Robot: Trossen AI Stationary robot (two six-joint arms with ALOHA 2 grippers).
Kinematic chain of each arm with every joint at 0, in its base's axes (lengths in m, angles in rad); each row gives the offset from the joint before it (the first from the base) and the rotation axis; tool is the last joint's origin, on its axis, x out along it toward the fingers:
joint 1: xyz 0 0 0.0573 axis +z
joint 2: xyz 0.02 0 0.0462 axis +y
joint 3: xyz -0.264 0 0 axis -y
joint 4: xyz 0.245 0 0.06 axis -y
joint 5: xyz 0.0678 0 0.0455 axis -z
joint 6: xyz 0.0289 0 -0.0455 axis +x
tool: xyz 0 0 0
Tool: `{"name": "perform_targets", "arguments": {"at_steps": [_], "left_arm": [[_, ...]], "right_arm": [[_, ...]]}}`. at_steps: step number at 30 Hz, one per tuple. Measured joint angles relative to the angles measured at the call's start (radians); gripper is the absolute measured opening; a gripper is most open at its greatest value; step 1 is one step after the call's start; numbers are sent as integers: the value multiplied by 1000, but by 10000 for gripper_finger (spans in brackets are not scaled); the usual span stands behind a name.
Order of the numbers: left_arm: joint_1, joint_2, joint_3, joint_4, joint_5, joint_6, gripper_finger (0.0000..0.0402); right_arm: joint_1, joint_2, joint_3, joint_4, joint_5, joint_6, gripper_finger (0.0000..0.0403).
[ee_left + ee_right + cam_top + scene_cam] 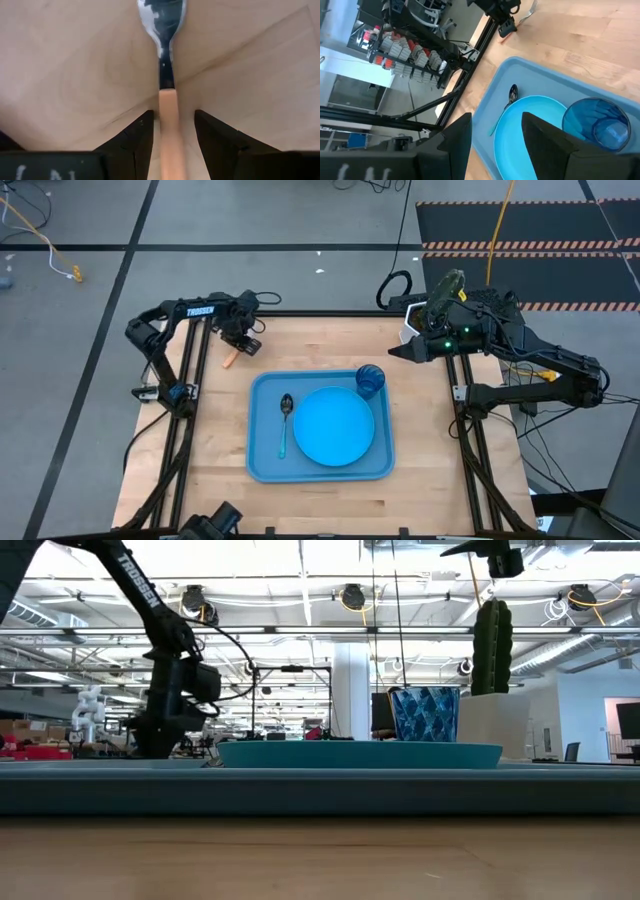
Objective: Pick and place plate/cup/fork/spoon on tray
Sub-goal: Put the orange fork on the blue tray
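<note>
The fork [231, 358] lies flat on the wooden table near its far left corner, with its orange handle [170, 135] and shiny head [161, 20] both showing in the left wrist view. My left gripper [173, 116] points down over it, open. Its fingers stand on either side of the handle with a narrow gap at each side. The blue tray [262, 465] in the middle of the table holds the plate [333, 426], the spoon [285, 420] and the cup [369, 380]. My right gripper [495, 145] hangs open and high above the table's far right, holding nothing.
In the low view a cactus [492, 645] in a white pot [500, 725] stands behind the cup. Bare wood lies all around the tray, widest at the left and right. Black frame rails run along the table's left and right sides.
</note>
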Motion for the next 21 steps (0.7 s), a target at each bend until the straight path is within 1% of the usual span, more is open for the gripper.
{"name": "perform_targets", "arguments": {"at_steps": [2,4,8,12,16,21], "left_arm": [[-8,5,0,1,-16,-6,142],[-11,5,0,2,-10,-23,120],[-13,-11,-3,-4,-11,-51,39],[-12,-40,-8,-23,-36,-97,37],[-12,-93,-8,-83,-42,-125,37],[-36,-211,-8,-181,-40,-213,37]], "right_arm": [[0,0,0,-1,0,8,167],[0,0,0,-1,0,8,167],[0,0,0,-1,0,4,167],[0,0,0,-1,0,-10,167],[0,0,0,-1,0,-40,167],[0,0,0,-7,-3,-91,167]]}}
